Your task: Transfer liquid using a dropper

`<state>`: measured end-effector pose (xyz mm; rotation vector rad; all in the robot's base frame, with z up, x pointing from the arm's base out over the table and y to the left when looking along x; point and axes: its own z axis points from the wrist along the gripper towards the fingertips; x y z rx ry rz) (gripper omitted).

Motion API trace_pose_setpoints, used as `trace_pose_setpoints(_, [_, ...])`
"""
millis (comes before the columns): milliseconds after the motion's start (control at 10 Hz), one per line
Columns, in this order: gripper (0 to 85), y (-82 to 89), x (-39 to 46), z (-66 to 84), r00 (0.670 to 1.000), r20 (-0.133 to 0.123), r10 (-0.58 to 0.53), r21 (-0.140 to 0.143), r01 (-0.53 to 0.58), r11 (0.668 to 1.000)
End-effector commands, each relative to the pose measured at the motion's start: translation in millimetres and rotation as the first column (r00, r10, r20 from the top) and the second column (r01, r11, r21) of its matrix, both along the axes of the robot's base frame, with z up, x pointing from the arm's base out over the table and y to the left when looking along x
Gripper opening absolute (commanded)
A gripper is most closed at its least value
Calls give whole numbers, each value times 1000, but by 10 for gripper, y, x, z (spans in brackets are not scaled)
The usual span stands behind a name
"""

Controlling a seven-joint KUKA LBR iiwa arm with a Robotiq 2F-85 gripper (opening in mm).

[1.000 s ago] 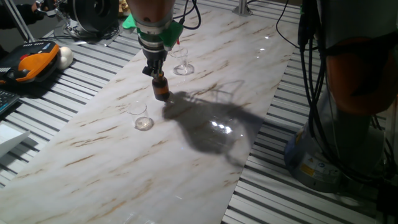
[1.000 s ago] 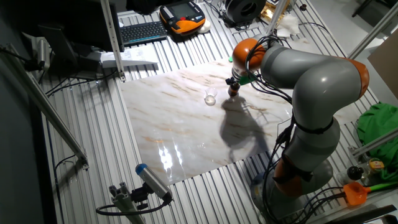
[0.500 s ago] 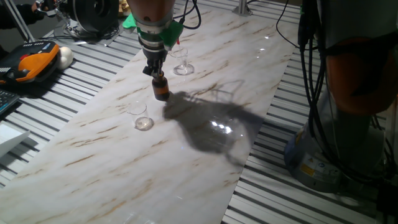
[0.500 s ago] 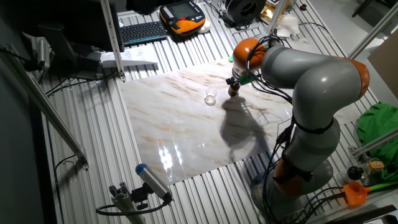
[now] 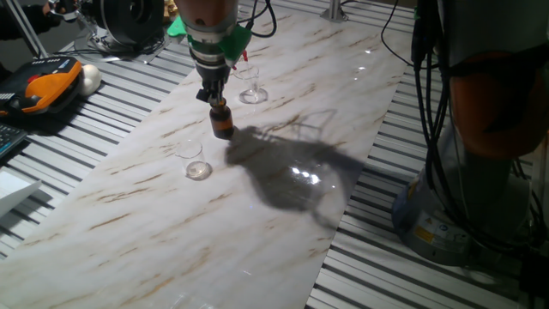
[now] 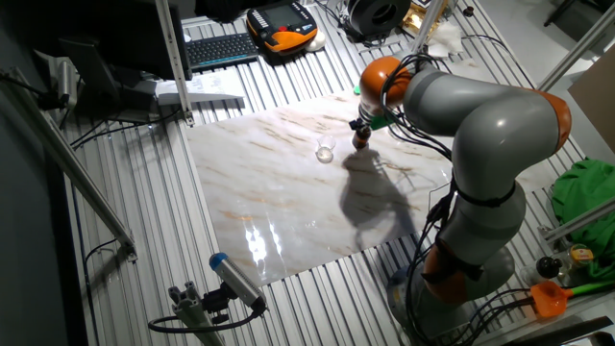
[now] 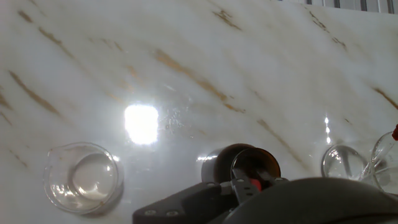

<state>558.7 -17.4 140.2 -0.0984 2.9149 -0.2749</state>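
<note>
My gripper (image 5: 214, 94) hangs straight over the small amber bottle (image 5: 223, 123), which stands upright on the marble board. In the hand view the bottle's open mouth (image 7: 249, 165) lies right under my gripper (image 7: 249, 185). The dropper's red bulb (image 7: 254, 185) shows pinched between the fingers. Its clear tube is hidden by the hand and the bottle neck. A small empty glass beaker (image 5: 196, 165) stands to the near left of the bottle, apart from it, and also shows in the hand view (image 7: 83, 177). From the other fixed view, the gripper (image 6: 360, 130) covers the bottle's top.
A second clear glass vessel (image 5: 252, 88) stands just beyond the bottle, at the right in the hand view (image 7: 343, 162). The marble board (image 5: 283, 197) lies on a slatted metal table. An orange pendant (image 5: 39, 90) and cables lie off the board at the left.
The hand has stayed still over the bottle. The bottle and both glasses have not moved.
</note>
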Motion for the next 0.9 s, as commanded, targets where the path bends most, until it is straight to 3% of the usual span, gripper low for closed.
trace_pose_setpoints(0, [170,4,-2,32,1000,-2,1,-1,-1,1000])
trace_pose_setpoints(300, [170,67,-14,235,1000,-18,-14,-19,14,1000])
trace_pose_setpoints(600, [170,109,4,418,999,-35,-22,-14,22,1000])
trace_pose_setpoints(800, [170,150,28,536,999,-43,-29,-25,28,999])
